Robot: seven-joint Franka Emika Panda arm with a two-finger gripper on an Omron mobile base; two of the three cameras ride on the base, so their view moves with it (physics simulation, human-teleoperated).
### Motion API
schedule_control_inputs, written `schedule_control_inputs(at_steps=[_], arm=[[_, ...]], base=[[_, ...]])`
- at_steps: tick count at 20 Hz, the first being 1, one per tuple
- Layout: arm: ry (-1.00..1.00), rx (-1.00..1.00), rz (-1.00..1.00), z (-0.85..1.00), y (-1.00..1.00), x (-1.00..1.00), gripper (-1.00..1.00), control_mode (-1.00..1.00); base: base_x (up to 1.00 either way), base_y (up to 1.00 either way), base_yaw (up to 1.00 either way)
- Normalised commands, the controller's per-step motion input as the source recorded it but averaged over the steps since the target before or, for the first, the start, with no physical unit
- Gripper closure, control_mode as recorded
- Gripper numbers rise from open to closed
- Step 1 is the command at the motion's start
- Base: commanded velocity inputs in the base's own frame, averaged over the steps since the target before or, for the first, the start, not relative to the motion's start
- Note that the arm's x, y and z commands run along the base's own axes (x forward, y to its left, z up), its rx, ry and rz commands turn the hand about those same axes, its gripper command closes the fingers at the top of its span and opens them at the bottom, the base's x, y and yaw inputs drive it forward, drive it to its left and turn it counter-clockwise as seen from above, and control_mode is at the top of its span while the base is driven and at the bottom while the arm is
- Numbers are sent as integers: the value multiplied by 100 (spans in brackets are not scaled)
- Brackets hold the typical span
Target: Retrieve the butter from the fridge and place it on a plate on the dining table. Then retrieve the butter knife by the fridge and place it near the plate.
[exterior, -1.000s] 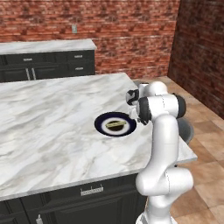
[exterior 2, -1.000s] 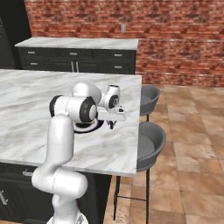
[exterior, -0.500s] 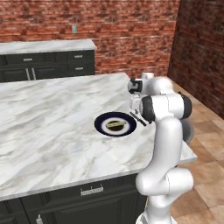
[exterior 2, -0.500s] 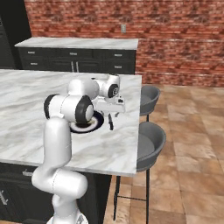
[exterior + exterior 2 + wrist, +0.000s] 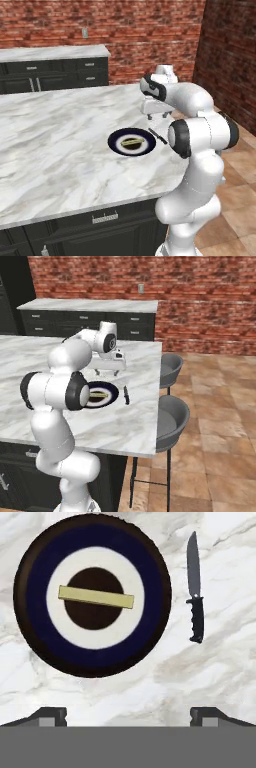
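My gripper (image 5: 128, 714) hangs above the dining table (image 5: 60, 135) with its jaws spread wide and nothing between them; in the hand view the two fingertips (image 5: 50, 714) stand far apart at the bottom. I see it in the left base view (image 5: 154, 114) raised over the marble, near the table's right edge. Below it lies the butter knife (image 5: 195, 592), flat on the marble just beside the plate (image 5: 40, 632), not touching the rim, on the side toward the stools (image 5: 170, 423). The butter (image 5: 95, 597) lies across the plate's dark brown centre. Both sit toward the table's right edge, the knife (image 5: 126, 395) nearer that edge than the plate (image 5: 107, 392).
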Motion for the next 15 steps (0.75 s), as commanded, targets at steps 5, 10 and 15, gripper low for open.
schedule_control_inputs(at_steps=[5, 10, 15], arm=[[0, 0, 3, 81, 91, -100, -100, -100], [0, -2, 1, 62, 74, -100, -100, -100], [-1, 0, 0, 31, 44, -100, -100, -100]], base=[[0, 0, 0], [0, 0, 0], [0, 0, 0]])
